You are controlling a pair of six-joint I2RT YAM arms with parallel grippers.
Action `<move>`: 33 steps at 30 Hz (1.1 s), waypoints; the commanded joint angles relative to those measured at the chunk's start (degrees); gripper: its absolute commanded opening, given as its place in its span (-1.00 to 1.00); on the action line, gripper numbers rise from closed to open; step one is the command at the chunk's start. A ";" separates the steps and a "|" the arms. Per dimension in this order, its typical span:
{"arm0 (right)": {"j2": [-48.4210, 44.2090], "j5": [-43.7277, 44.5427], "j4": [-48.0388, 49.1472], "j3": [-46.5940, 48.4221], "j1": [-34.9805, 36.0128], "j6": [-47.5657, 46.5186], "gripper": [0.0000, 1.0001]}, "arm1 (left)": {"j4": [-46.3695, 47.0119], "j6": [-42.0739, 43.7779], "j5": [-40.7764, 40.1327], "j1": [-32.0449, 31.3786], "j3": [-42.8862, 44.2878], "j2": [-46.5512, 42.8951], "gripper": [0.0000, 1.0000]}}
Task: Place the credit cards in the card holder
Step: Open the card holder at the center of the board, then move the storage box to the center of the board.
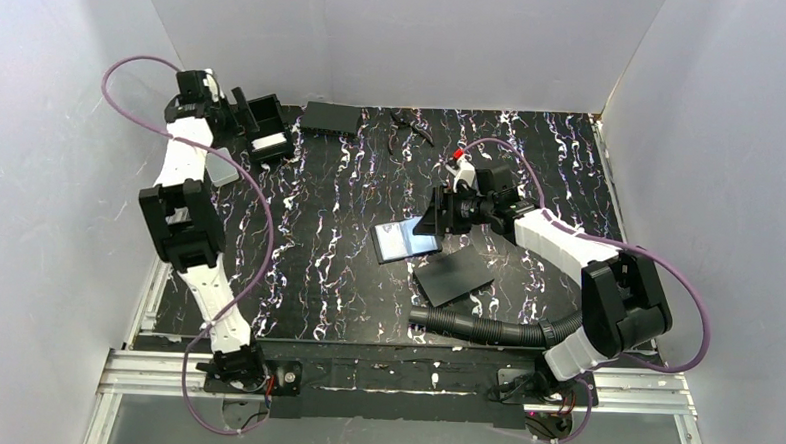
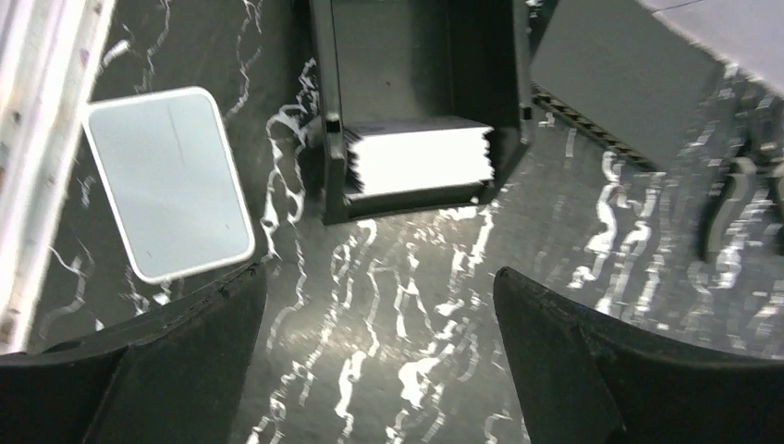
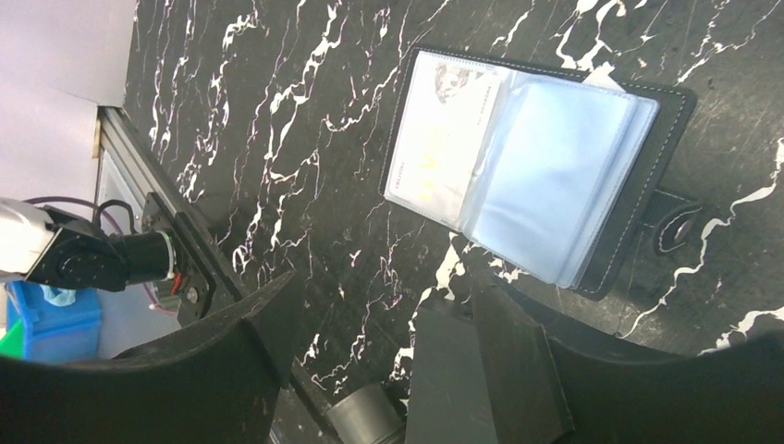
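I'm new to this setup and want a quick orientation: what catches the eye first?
The open card holder with clear sleeves lies mid-table, by the right gripper. At far left, a pale flat box lies beside a black tray holding a white card stack, before the open left gripper.

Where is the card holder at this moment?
In the top view, the open card holder lies near the middle of the table, beside the right hand, with a black sheet just nearer the arm bases.
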 commanded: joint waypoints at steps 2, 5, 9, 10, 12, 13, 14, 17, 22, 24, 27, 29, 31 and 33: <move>-2.30 -2.45 -0.84 0.09 -0.09 0.40 0.50 | -4.47 16.52 -7.24 -3.58 9.10 6.20 0.83; -3.07 -2.98 -0.79 -0.47 -0.09 1.27 0.50 | -4.59 18.55 -10.63 -4.86 11.56 8.65 0.87; -4.38 -2.38 -2.16 -0.89 -0.09 0.09 0.50 | -9.11 8.62 -14.41 -3.44 17.74 12.18 0.88; -4.37 -2.38 -2.25 -1.03 -0.09 -0.06 0.50 | -9.25 6.94 -14.20 -3.04 17.93 12.51 0.84; -4.08 -2.71 -1.92 -1.18 -0.09 0.10 0.50 | -8.76 5.09 -13.40 -2.45 17.72 12.75 0.80; -3.92 -2.95 -1.56 -1.30 -0.09 0.44 0.50 | -8.51 4.38 -13.07 -2.16 17.59 12.86 0.79; -3.80 -3.13 -1.02 -1.54 -0.12 0.83 0.50 | -8.06 3.65 -12.79 -1.87 17.31 12.92 0.78; -3.64 -3.40 -0.48 -1.90 -0.09 1.31 0.49 | -7.30 2.10 -11.95 -1.50 17.35 13.72 0.71; -3.85 -3.27 -0.49 -2.17 -0.09 1.28 0.48 | -7.39 0.24 -12.83 -1.54 19.42 15.78 0.50; -3.88 -3.13 -0.48 -2.16 -0.09 1.32 0.48 | -7.31 -0.41 -12.58 -1.52 20.23 16.54 0.47; -3.79 -3.05 -0.48 -2.03 -0.09 1.40 0.48 | -7.20 -0.78 -11.31 -1.54 21.34 17.77 0.45; -3.64 -3.04 -0.43 -2.02 -0.09 1.46 0.48 | -7.24 -1.04 -11.58 -1.60 21.58 18.23 0.41; -3.45 -3.07 -0.37 -2.11 -0.09 1.47 0.48 | -7.27 -1.29 -13.38 -1.80 21.34 18.35 0.36; -3.31 -3.07 -0.26 -2.14 -0.09 1.46 0.48 | -7.22 -1.28 -14.65 -1.99 21.22 18.40 0.29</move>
